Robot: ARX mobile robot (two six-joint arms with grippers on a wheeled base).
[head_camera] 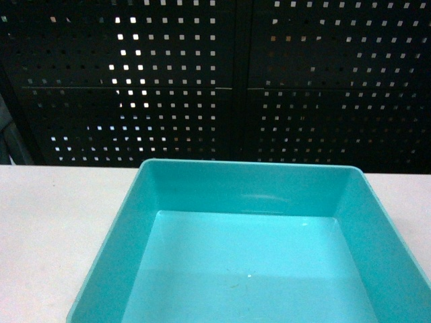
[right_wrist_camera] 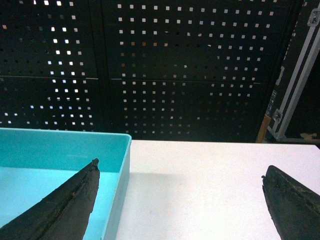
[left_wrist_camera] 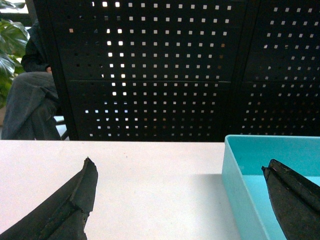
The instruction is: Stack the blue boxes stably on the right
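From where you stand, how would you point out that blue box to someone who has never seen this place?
Find the black perforated wall, then the pale tabletop in front of it. The blue box sits there nearest the robot: a shallow, empty turquoise tub with smooth slanting walls. It is the only coloured thing on the table, and each open pincer, left and right, is held in the air, clear of the box.

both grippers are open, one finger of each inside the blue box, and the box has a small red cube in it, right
Not quite: the blue box is empty; the head view shows only its bare floor, no cube. Only part of the rest holds. The left gripper and right gripper are both open, but each is held in the air with no finger inside the box.
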